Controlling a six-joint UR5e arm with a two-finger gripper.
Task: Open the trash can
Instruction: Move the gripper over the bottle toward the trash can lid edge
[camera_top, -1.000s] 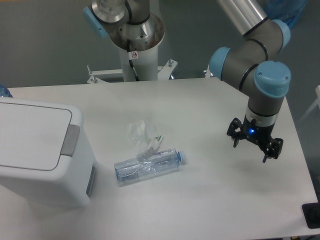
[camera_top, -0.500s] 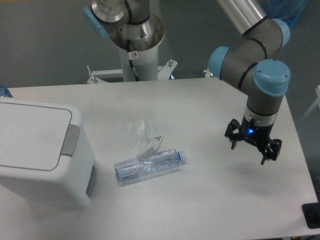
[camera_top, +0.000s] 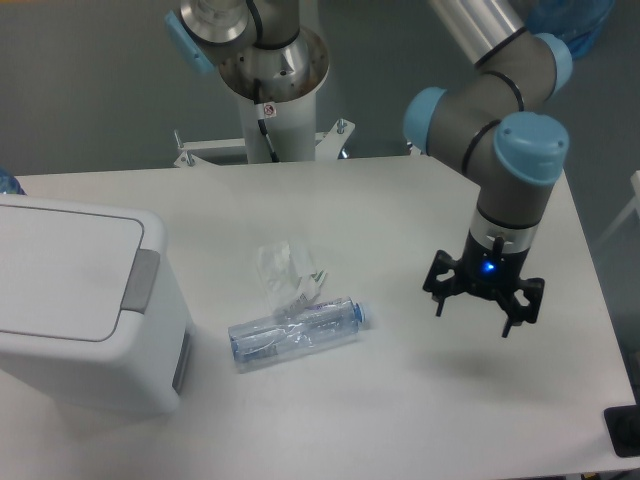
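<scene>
The trash can (camera_top: 85, 305) sat at the lower left of the frame on the white table (camera_top: 400, 400), its flat lid down and the grey push tab (camera_top: 141, 281) along the lid's right edge. The gripper (camera_top: 471, 312) hung at the right of the frame, above the table and well apart from the can, with its two fingers spread wide and nothing between them; a small blue light glowed just above it on the wrist. Between can and gripper, near the middle of the frame, a crushed clear bottle (camera_top: 297, 332) lay on its side with its blue cap pointing right. Just above it lay a crumpled clear wrapper (camera_top: 285, 268), possibly touching the bottle, though the clear plastic made that hard to judge.
</scene>
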